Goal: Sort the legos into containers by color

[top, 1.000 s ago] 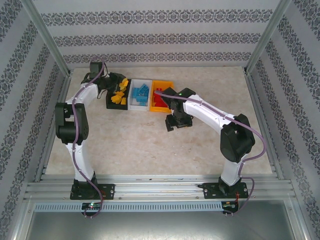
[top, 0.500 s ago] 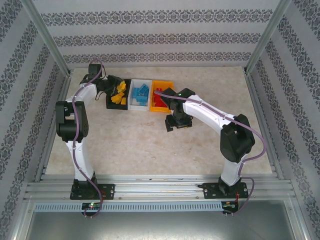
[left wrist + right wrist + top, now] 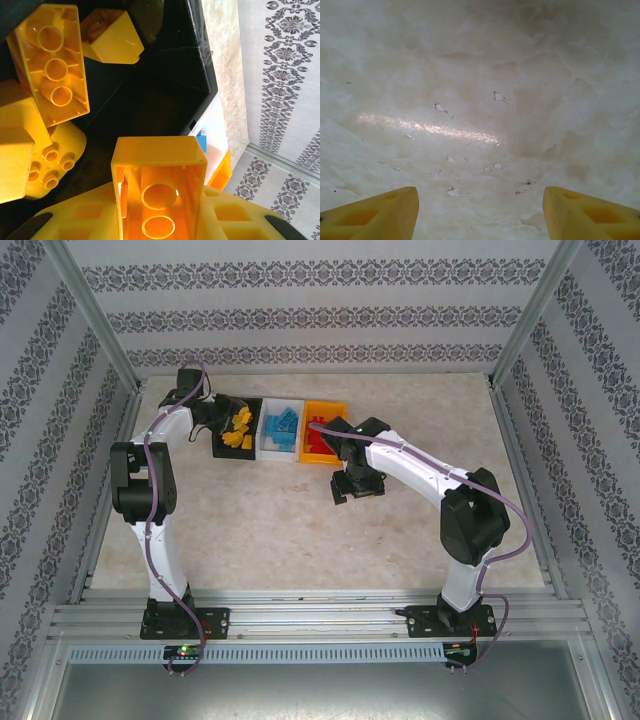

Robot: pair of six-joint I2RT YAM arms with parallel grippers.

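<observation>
My left gripper is shut on a yellow-orange lego, hollow underside facing the camera, held over the black bin. Several more yellow legos lie in that bin. From above, the left gripper hangs at the black bin, which is joined to the white bin with light blue legos and the orange bin with red legos. My right gripper stands open over bare table just in front of the orange bin; its yellow fingers have nothing between them.
The marbled tabletop stretches in front of the bins. Metal frame posts and patterned walls close in the sides and back. The white bin's corner and orange bin's edge show beyond the black one.
The left wrist has shifted slightly at the black bin with the yellow lego still held. The right arm has not moved.
</observation>
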